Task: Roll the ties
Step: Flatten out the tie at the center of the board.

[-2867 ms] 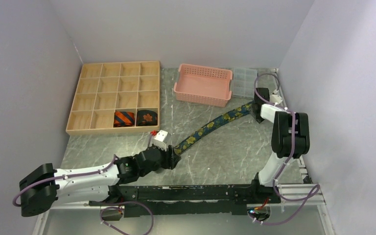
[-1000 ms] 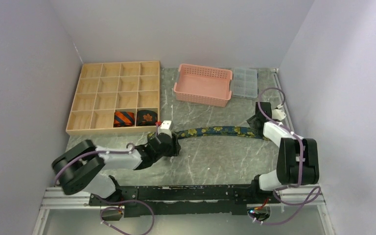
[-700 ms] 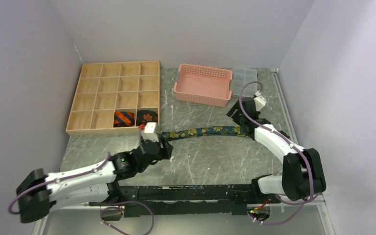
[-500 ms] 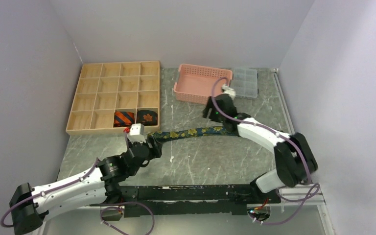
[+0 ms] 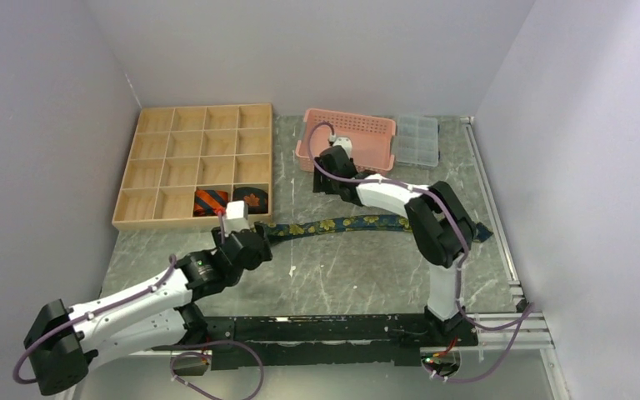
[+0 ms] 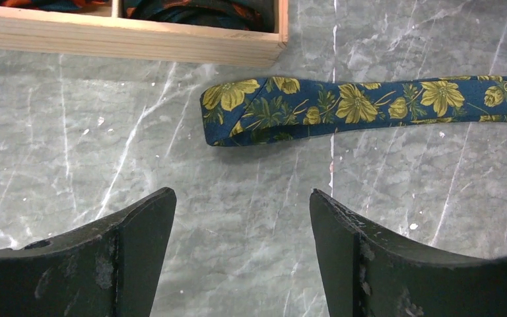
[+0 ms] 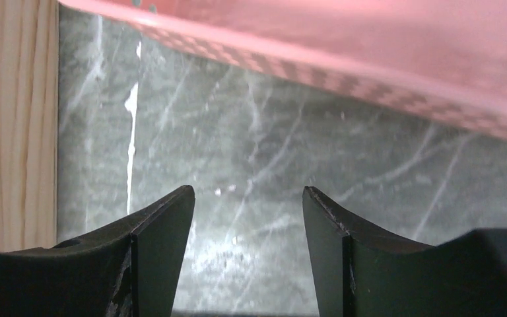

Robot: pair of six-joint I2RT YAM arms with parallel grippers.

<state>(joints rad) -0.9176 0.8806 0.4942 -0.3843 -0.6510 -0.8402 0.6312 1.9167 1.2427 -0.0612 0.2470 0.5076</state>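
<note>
Floral tie point(image 6: 343, 109): unrolled, flat on grey veined table point(image 6: 251, 224), long axis left-right. Thin limp fabric strip, navy with yellow flowers. Folded blunt end sits just ahead of left gripper point(image 6: 241, 198), close to wooden tray point(image 6: 132, 43) corner.
Left gripper: spread wide, empty, nearer arm.
Right gripper point(image 7: 247, 195): spread, empty, by pink perforated basket point(image 7: 370, 46), away from tie.
Judgement: roll likely starts at left end.

We're in a robot lab cell here: blank walls point(image 5: 300, 50) box in a marble-look tabletop point(image 5: 358, 271) with a metal mounting rail point(image 5: 333, 322).
</note>
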